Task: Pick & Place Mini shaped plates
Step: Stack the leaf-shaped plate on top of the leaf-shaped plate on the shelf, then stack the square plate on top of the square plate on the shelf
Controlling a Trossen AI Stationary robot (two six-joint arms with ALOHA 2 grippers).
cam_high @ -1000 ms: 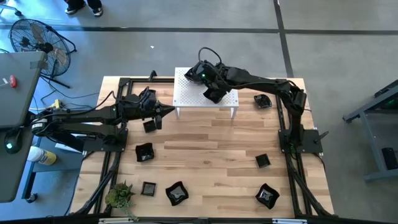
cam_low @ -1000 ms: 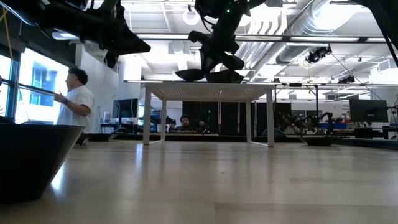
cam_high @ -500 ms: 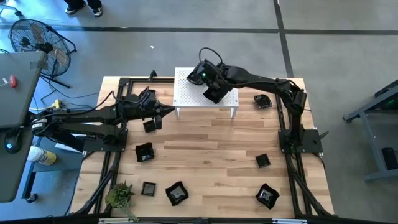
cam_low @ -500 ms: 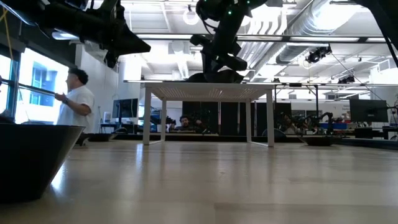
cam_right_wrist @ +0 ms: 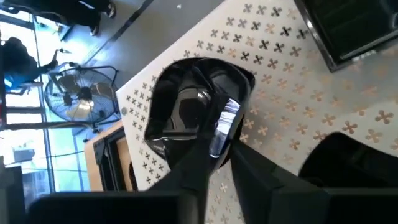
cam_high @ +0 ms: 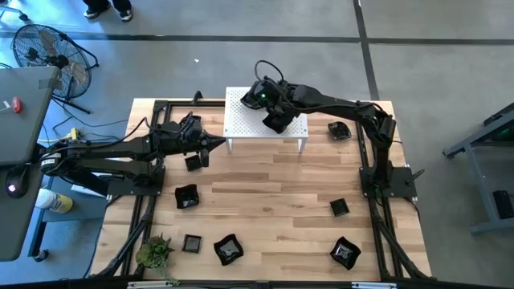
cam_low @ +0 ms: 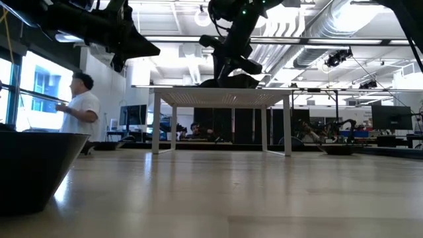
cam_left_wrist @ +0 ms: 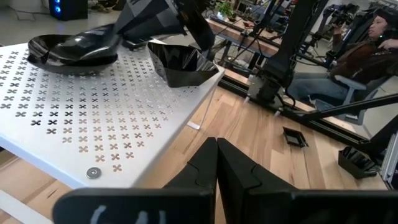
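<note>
My right gripper (cam_right_wrist: 225, 155) reaches over the white perforated rack (cam_high: 241, 120), slightly open around a rounded glossy black plate (cam_right_wrist: 186, 106) that lies on the rack top. In the left wrist view that plate (cam_left_wrist: 71, 50) sits beside an angular black dish (cam_left_wrist: 183, 62); a square one (cam_right_wrist: 348, 28) is also on the rack. My left gripper (cam_left_wrist: 216, 158) is shut and empty, held in the air off the rack's near left corner (cam_high: 217, 144). Several more black plates lie on the table, such as one (cam_high: 193, 163) below the left gripper. My right gripper has its fingers loosely about the rounded plate's rim (cam_right_wrist: 227, 127) on the side facing the wrist, one finger (cam_right_wrist: 202, 155) over the hollow and the other (cam_right_wrist: 249, 165) outside. The fingers slant down from above. The plate's underside rests on the rack top.
Black plates lie scattered on the wooden table: (cam_high: 186, 196), (cam_high: 192, 242), (cam_high: 229, 249), (cam_high: 345, 253), (cam_high: 339, 208), (cam_high: 340, 130). A small green plant (cam_high: 155, 251) stands at the near left corner. Black frame rails run along both table sides. A person (cam_low: 79, 109) stands beyond the table.
My right gripper has turned a little, with the rounded plate on the rack top. The left arm has kept still.
</note>
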